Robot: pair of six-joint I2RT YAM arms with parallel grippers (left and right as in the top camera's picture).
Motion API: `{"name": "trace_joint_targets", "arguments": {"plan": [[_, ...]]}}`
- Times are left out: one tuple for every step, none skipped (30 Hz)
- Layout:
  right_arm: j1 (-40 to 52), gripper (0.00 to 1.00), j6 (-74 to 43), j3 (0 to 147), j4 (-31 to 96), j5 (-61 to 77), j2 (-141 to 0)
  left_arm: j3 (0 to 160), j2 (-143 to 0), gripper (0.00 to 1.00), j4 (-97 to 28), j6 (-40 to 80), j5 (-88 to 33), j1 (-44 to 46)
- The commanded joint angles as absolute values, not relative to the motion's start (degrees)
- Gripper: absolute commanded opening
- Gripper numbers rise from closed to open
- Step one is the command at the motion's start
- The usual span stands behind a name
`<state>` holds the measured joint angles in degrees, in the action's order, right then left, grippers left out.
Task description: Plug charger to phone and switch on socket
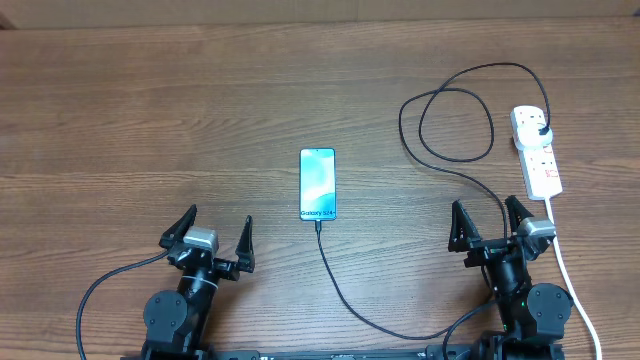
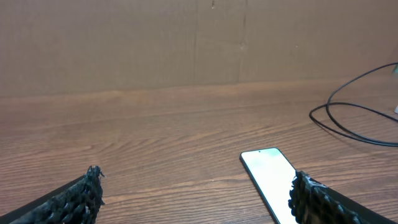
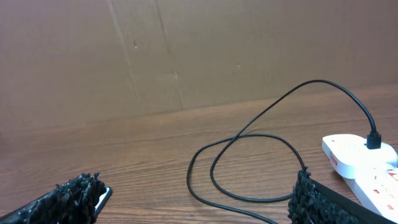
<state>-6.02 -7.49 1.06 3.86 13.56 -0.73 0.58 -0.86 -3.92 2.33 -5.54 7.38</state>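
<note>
The phone (image 1: 318, 184) lies flat mid-table with its blue-teal screen lit; it also shows in the left wrist view (image 2: 268, 178) and a corner in the right wrist view (image 3: 104, 195). The charger cable (image 1: 352, 300) joins the phone's near end, loops right (image 3: 249, 134), and its black plug (image 1: 541, 132) sits in the white socket strip (image 1: 537, 152), also seen in the right wrist view (image 3: 360, 155). My left gripper (image 1: 208, 236) is open and empty, near-left of the phone. My right gripper (image 1: 491, 224) is open and empty, just in front of the strip.
The strip's thick white cord (image 1: 572, 280) runs down the right side past my right arm. A brown cardboard wall (image 2: 186, 43) stands behind the wooden table.
</note>
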Motion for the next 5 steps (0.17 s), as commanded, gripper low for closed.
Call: {"name": "trace_joint_targets", "arguments": {"plan": [[-6.3,1.00,-7.7,0.4,3.5,13.6,-0.2,0.3,-0.2,0.99,-4.1,0.6,-4.9,7.0],[-6.3,1.00,-7.7,0.4,3.5,13.6,-0.2,0.3,-0.2,1.00,-4.1,0.6,-5.0,7.0],[-6.3,1.00,-7.7,0.4,3.5,13.6,-0.2,0.3,-0.2,1.00,-4.1,0.6,-5.0,7.0],[-6.3,1.00,-7.7,0.4,3.5,13.6,-0.2,0.3,-0.2,1.00,-4.1,0.6,-4.9,7.0],[-6.3,1.00,-7.7,0.4,3.5,13.6,-0.2,0.3,-0.2,1.00,-4.1,0.6,-5.0,7.0]]}}
